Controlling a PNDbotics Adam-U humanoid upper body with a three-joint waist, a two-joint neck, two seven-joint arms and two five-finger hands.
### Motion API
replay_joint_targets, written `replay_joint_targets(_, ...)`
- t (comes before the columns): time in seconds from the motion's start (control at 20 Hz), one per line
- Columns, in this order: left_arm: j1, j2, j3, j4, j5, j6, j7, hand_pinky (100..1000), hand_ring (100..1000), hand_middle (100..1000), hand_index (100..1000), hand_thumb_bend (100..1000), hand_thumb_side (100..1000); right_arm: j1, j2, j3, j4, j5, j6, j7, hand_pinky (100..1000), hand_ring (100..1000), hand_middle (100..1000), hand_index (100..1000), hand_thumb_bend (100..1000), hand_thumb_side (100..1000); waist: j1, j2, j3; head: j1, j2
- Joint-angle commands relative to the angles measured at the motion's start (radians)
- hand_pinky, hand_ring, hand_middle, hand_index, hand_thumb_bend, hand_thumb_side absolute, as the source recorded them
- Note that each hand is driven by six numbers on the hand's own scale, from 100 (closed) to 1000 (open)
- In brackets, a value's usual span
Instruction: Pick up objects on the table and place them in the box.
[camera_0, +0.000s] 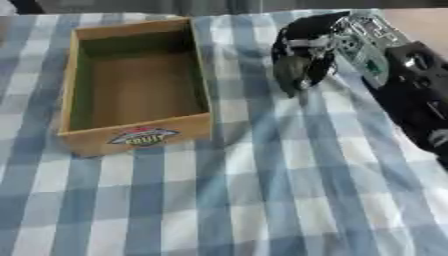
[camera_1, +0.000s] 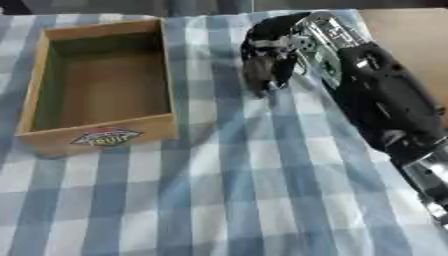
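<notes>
Right hand (camera_0: 302, 50) in upper right of frame, fingers curled, unclear whether round anything, held just above the checked cloth (camera_0: 262, 190). Open cardboard box (camera_0: 140, 131) with a red label sits upper left, nothing visible inside.

Box (camera_0: 140, 131) open-topped — apparently nothing in it

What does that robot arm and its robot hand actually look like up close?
The right arm is bulky, with a glossy black shell. Near the wrist a pale greenish plate with small parts shows. The right robot hand is black with silver-grey bits and dark, rounded fingers.
</notes>
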Motion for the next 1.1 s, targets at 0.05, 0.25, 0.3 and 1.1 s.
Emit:
replay_joint_targets(0.05,-0.015,0.02,0.008,-0.019,-0.001,-0.001,0.0,861,879,884,882,100,684,-0.034,-0.029,-0.018,-0.037,-0.016,0.007,-0.002,734,807,535,535,100,131,0.001,-0.03,-0.002,0.001,-0.006)
replay_joint_targets(0.25,-0.014,0.021,0.007,-0.019,-0.001,-0.001,-0.001,861,879,884,883,100,684,-0.048,-0.031,-0.019,-0.059,-0.027,0.013,0.0,731,800,519,509,100,136,-0.001,-0.035,-0.004,0.001,-0.005)
replay_joint_targets(0.3,-0.014,0.021,0.007,-0.019,-0.001,-0.001,-0.001,861,879,884,883,100,684,-0.053,-0.031,-0.017,-0.064,-0.028,0.014,0.001,732,799,514,494,100,137,-0.002,-0.036,-0.004,0.001,-0.004)
replay_joint_targets(1.1,-0.014,0.021,0.004,-0.019,-0.002,-0.003,-0.004,860,879,884,883,100,683,-0.143,0.004,0.023,-0.128,-0.042,-0.013,0.026,730,791,466,344,100,133,-0.015,-0.048,-0.004,0.0,-0.004)
